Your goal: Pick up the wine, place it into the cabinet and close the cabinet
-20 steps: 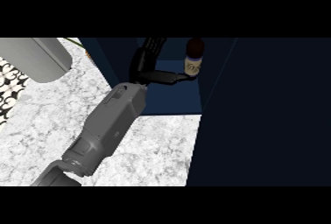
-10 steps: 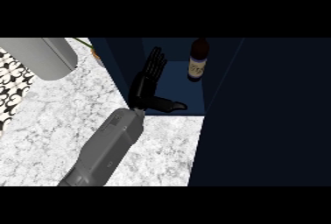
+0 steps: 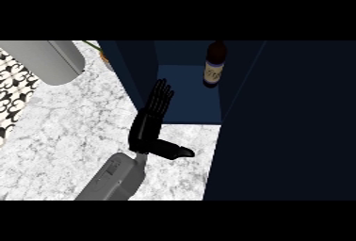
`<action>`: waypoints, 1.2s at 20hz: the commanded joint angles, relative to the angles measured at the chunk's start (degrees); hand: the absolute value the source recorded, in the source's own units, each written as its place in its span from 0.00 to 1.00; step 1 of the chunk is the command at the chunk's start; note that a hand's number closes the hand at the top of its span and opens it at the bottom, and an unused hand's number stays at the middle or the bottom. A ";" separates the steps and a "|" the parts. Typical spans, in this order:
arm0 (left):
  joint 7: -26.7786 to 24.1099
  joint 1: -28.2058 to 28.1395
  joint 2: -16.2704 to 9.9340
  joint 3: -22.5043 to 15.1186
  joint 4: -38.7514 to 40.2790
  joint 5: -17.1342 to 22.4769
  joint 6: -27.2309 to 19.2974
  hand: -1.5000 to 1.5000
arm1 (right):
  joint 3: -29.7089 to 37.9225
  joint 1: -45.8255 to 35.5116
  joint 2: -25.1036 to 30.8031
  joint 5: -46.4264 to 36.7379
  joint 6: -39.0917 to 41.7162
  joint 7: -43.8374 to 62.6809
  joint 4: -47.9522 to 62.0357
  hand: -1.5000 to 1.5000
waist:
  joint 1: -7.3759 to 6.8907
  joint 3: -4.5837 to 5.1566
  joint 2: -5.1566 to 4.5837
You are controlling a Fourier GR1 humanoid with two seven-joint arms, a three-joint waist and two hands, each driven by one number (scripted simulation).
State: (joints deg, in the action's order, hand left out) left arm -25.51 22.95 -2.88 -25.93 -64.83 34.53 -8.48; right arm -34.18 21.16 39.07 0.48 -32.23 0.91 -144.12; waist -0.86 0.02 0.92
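The wine bottle (image 3: 214,66), dark with a pale label, stands upright at the back of the dark blue cabinet's shelf (image 3: 189,103). My left hand (image 3: 148,126) is open, well short of the bottle and to its lower left. Its straight fingers (image 3: 160,96) point over the shelf's front left corner and its thumb (image 3: 176,151) sticks out to the right over the counter. It holds nothing. The cabinet door (image 3: 288,122) stands open as a large dark panel filling the right side. My right hand does not show.
The marble counter (image 3: 62,136) spreads to the left and below the cabinet. A grey rounded object (image 3: 52,59) lies at the top left. A black-and-white patterned thing (image 3: 10,94) sits at the left edge.
The left hand has let go of the wine, straightened its fingers and drawn back toward me, out of the cabinet. The bottle stays standing on the shelf.
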 commanded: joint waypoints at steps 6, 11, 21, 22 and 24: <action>1.06 -12.99 -5.56 0.36 -15.89 1.62 1.89 0.00 | -0.24 2.86 4.35 1.40 2.82 4.68 -12.09 0.00 | 0.95 0.01 -0.58; -0.30 -21.90 -10.72 0.56 -22.19 2.14 4.75 0.00 | -2.35 1.75 5.23 1.95 4.43 5.05 -12.51 0.00 | 0.46 0.05 -0.48; -2.35 -24.65 -18.01 8.85 -23.26 4.73 10.17 0.00 | -11.43 3.64 12.61 2.72 17.82 -1.25 -12.85 1.00 | 1.42 0.06 -0.43; -2.53 -24.57 -16.94 8.23 -23.68 3.65 8.97 0.00 | -10.06 0.95 11.84 4.30 18.68 -0.32 -11.43 1.00 | 0.79 0.04 -0.74; -4.45 -27.76 -19.52 10.76 -22.95 5.21 12.86 0.00 | -12.53 0.94 11.40 2.19 18.66 -0.04 -10.69 1.00 | 0.80 0.08 -0.73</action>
State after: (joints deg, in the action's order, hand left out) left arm -27.49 -2.11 -20.41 -17.86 -88.69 38.93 1.11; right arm -43.32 20.61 48.68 1.08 -16.06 -3.87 -144.03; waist -0.12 0.08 0.37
